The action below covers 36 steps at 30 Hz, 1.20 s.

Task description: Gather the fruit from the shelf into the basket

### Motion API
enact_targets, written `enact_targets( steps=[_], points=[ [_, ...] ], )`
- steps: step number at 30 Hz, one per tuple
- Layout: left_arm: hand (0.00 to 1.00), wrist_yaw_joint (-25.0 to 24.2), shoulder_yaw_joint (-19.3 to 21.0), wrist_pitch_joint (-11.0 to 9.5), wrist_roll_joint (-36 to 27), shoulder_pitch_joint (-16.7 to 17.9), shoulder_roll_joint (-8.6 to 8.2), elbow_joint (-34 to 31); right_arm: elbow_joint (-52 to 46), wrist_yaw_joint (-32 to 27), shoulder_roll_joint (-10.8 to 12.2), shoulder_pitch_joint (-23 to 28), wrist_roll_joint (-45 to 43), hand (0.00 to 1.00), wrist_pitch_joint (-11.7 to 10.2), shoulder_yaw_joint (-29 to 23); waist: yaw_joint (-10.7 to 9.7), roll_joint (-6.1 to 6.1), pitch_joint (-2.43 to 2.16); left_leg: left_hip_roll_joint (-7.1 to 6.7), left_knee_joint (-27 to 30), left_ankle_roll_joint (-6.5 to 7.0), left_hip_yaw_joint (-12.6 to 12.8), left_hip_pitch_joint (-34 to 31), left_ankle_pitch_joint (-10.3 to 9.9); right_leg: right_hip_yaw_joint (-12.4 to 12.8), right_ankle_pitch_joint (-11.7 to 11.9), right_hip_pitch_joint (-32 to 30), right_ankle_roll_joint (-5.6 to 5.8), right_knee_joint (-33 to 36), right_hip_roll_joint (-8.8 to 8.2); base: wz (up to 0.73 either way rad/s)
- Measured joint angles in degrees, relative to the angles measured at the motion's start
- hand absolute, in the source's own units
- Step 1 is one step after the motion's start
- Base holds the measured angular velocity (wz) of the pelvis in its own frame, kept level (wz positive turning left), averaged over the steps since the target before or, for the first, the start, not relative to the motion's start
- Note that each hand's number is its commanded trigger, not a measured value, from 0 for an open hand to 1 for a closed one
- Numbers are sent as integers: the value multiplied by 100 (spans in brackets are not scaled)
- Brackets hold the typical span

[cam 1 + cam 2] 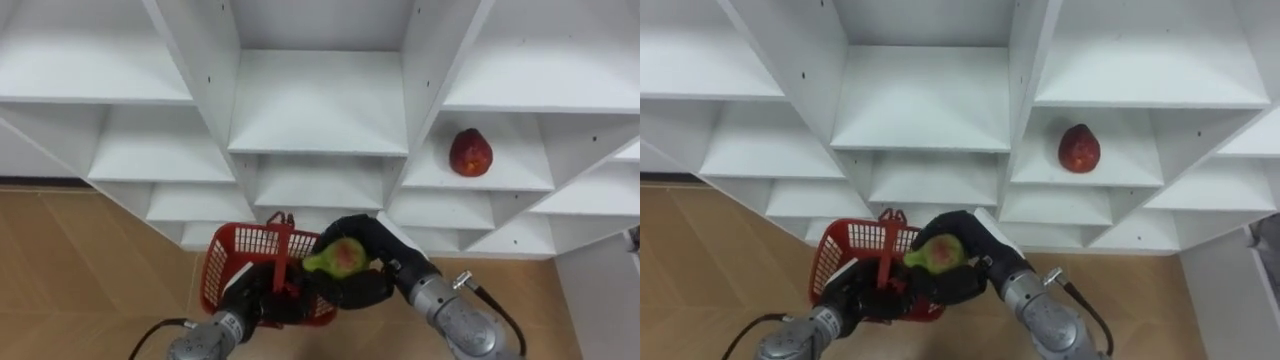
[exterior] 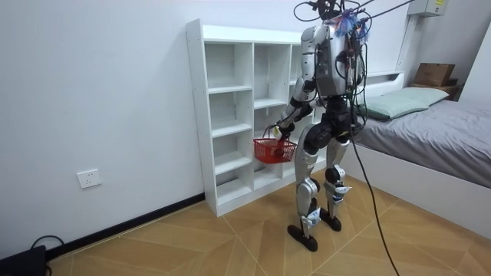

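- The robot stands right in front of the white closet [image 2: 230, 115], on the wooden floor [image 2: 192, 238].
- A bed [image 2: 437, 130] is behind the robot, on the room view's right.
- The left hand [image 1: 258, 302] is low in the eye views. Its fingers are curled round the handle of the red basket [image 1: 225, 262], so it grips the basket.
- The basket hangs just in front of the low shelves of the closet.
- The right hand [image 1: 365, 235] comes in from the right. Its fingers are wrapped round a green and red fruit [image 1: 340, 257], so it grasps that fruit.
- The held fruit is over the right edge of the basket, just above its rim. I cannot tell if it touches the basket.
- A red fruit [image 1: 470, 152] lies on a shelf in the right column of the closet. It sits alone in its box, well apart from both hands.
- In the room view the basket [image 2: 274, 149] is at the height of the robot's hips, between the robot and the closet.
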Motion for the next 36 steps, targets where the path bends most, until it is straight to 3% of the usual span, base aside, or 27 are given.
enact_targets(
  steps=[7,27,36],
  points=[
    [100,-116,-20,-10,-419,127,137,-435,233,-25,-35,1,36,100,3,-40,-11,22,1,22,1,-3,26,1,-2,28,7,-17,-12,14,25,-1],
    [100,-217,-147,-10,-660,127,139,-674,545,-533,9,-129,-3,100,19,-66,-169,61,6,21,20,-4,20,-93,-1,4,10,-79,-13,-22,19,0],
    [100,-232,-505,-10,-748,135,138,-772,693,-778,0,-169,1,100,61,-70,-158,58,7,34,41,-6,28,-270,1,21,20,-274,-25,-5,30,0]
  ],
)
